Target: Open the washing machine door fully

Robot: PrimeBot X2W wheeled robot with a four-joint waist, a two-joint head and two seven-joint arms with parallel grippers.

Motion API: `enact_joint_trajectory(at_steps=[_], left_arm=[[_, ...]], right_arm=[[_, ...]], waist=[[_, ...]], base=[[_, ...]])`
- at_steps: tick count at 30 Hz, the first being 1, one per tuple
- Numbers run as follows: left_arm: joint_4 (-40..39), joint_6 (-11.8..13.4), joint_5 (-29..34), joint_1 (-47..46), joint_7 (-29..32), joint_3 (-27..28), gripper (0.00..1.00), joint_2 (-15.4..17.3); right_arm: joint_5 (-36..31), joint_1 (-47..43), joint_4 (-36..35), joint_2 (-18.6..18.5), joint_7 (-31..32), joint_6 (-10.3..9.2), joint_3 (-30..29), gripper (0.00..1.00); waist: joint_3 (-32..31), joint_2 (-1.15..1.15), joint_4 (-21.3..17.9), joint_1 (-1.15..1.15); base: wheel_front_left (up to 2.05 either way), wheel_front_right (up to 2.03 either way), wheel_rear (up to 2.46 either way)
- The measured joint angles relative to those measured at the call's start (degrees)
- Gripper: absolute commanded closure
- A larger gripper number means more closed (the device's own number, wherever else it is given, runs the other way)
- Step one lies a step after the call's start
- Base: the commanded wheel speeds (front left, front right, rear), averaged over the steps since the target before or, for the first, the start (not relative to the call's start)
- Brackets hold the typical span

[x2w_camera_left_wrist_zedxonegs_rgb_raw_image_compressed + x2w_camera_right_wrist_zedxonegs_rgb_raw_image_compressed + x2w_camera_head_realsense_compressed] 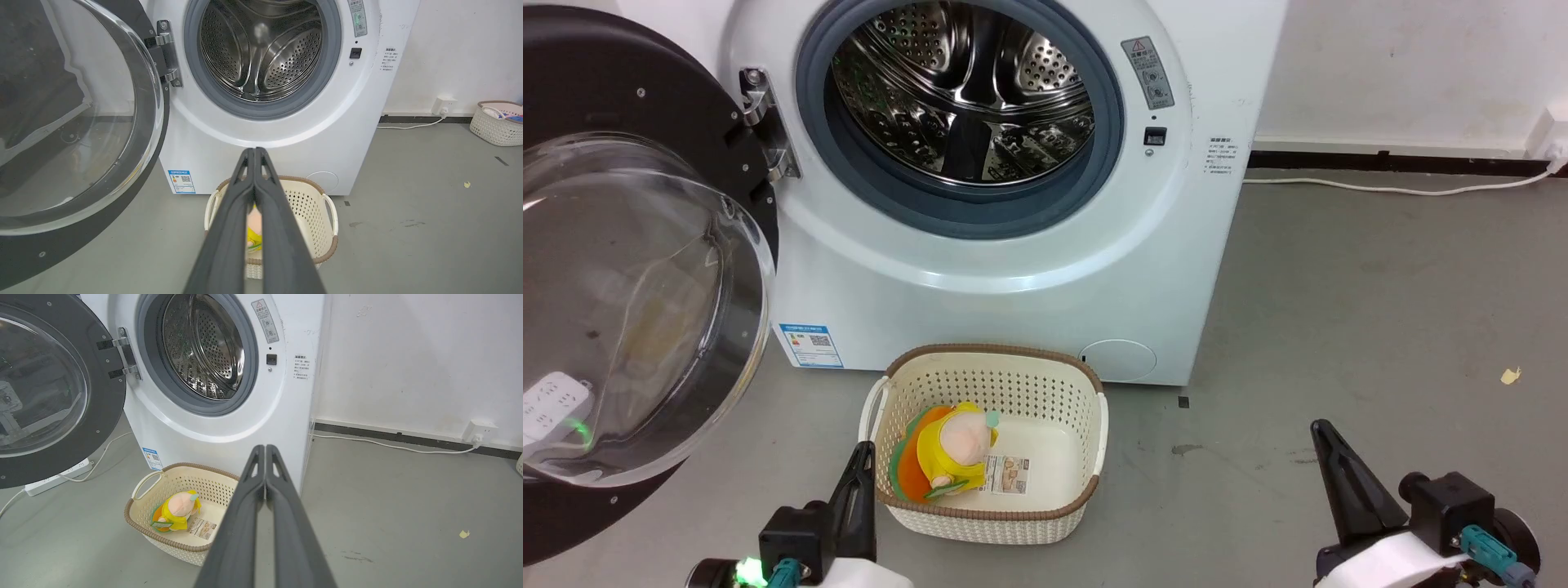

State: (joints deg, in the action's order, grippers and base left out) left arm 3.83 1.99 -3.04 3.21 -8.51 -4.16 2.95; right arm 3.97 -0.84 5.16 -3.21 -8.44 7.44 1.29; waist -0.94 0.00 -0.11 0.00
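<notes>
Washing machine door [629,278]: far left, swung wide on its hinge, drum [964,90] exposed. Left gripper [861,457]: fingers pressed together, empty, low beside the basket [992,349]. Right gripper [1323,433]: likewise closed, empty, well apart. Judgement: opening looks complete; the next move only needs to confirm the door is at its stop.

The swung-out door [645,269] blocks the left; basket [995,351] fronts the machine [1013,310].

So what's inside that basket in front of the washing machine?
A plush toy in yellow and orange lies at the left of the basket, beside a paper label on its floor. Anything under the toy is hidden.
</notes>
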Motion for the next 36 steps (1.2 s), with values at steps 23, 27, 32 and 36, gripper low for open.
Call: enact_joint_trajectory(at_steps=[23,27,32,36], left_arm=[[-1.2,-0.6,0.9,-0.9,3.0,1.4,1.00,0.0],[-1.5,-0.7,0.9,-1.0,3.3,1.5,1.00,-0.1],[-1.7,-0.7,1.1,-1.1,3.8,1.7,1.00,-0.1],[-1.9,-0.9,1.4,-1.1,4.2,2.0,1.00,-0.1]], right_arm=[[-1.2,0.0,-1.6,0.0,2.8,0.00,-0.4,1.00],[-1.5,0.0,-1.8,0.0,3.3,0.00,-0.5,1.00],[-1.5,0.0,-2.0,0.0,3.8,0.00,-0.6,1.00],[-2.1,0.0,-2.3,0.0,4.4,0.00,-0.6,1.00]], waist=[[0.3,0.00,0.0,0.00],[0.4,0.00,0.0,0.00],[0.4,0.00,0.1,0.00],[0.5,0.00,0.1,0.00]], base=[[0.00,0.00,0.00],[0.00,0.00,0.00],[0.00,0.00,0.00],[0.00,0.00,0.00]])
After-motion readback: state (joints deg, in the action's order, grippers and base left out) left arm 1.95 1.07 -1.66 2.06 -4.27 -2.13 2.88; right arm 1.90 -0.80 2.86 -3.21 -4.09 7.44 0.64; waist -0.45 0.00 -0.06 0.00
